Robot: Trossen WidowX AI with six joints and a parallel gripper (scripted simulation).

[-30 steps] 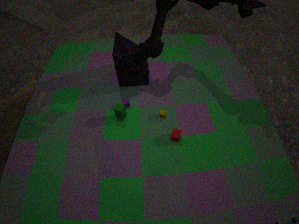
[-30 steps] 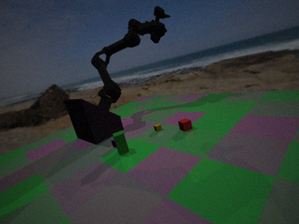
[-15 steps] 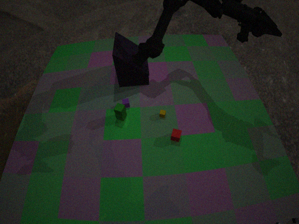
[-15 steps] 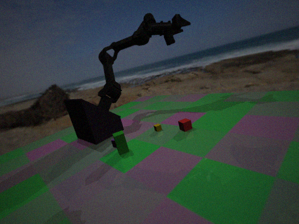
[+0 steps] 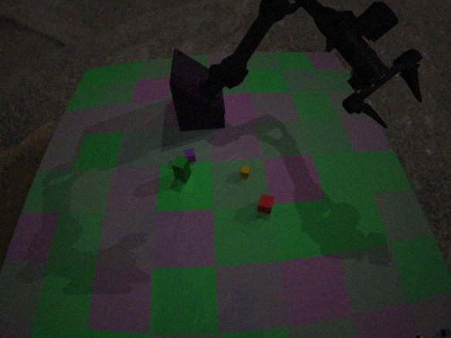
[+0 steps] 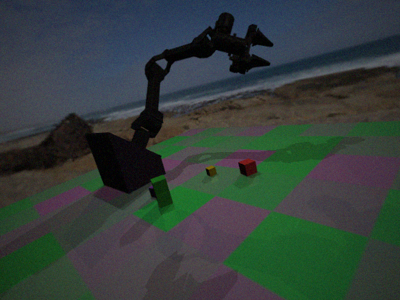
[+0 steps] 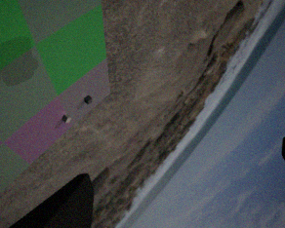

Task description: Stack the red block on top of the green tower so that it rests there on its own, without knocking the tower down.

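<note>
The red block [image 5: 266,204] [image 6: 247,167] lies on the checkered surface, apart from the other blocks. The green tower [image 5: 181,168] [image 6: 162,191] stands upright, to the left of the red block in the top and exterior views, with nothing on top. My gripper [image 5: 403,114] [image 6: 271,54] is open and empty, held high above the surface and away to the right of both in the top view. The wrist view shows neither the red block nor the green tower.
A small yellow block [image 5: 245,171] [image 6: 211,170] lies between tower and red block, towards the arm's base. A purple block [image 5: 190,155] [image 6: 152,192] is close behind the tower. The dark base [image 5: 197,100] [image 6: 127,164] stands beyond. Two small dark objects [image 7: 88,99] [image 7: 65,119] show near the surface's edge.
</note>
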